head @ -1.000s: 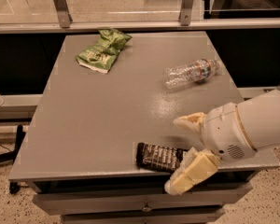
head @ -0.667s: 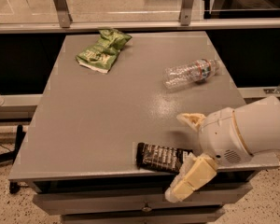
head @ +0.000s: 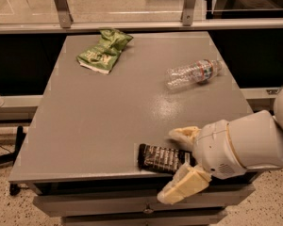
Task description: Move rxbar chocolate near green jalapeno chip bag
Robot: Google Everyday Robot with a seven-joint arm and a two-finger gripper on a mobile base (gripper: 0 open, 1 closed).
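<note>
At front edge of counter point(head: 108, 121) — noted end effector point(head: 175, 166) dropped lower, spread apart astride unmoved rxbar chocolate point(head: 159, 157); grasp pending, green jalapeno chip bag point(head: 104, 52) well apart.

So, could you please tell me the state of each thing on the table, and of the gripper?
rxbar chocolate: lying flat at the near edge of the table, not lifted.
green jalapeno chip bag: crumpled, lying at the far left.
plastic bottle: lying on its side, far right.
gripper: open, fingers either side of the bar's right end.
</note>
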